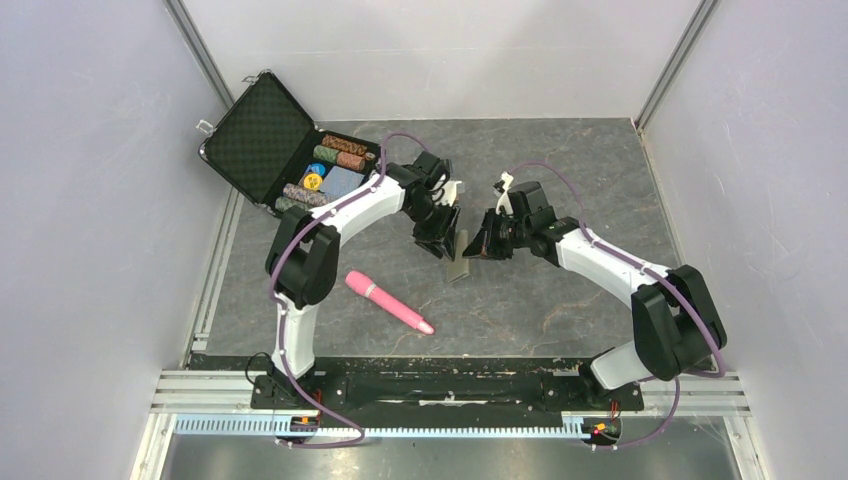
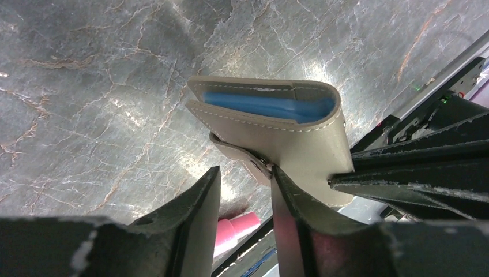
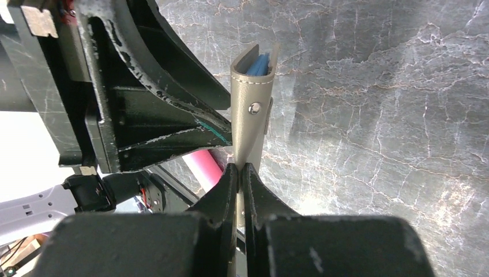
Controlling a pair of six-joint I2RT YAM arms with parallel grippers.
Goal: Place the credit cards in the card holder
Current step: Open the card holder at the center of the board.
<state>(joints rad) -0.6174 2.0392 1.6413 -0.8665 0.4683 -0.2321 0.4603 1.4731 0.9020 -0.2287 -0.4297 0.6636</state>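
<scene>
One card holder [image 2: 300, 144] | right fingers [image 3: 222, 190] clamped on its edge | left fingers [image 2: 199, 213] apart by its tab [image 2: 239, 154]

Left arm [image 1: 335, 212] and right arm [image 1: 600, 256] bending inward, wrists angling downward and nearly meeting, left gripper [image 2: 245, 173] jaws standing parted, right gripper [image 3: 239, 169] jaws pinching tight on the card holder [image 3: 252, 92].

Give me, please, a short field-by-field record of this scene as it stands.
card holder: folded nearly shut, blue inside showing
right claw: shut on the card holder's edge
left claw: open, fingertips near the closing tab
credit cards: none visible
elsewhere: pink cylinder, open chip case
</scene>
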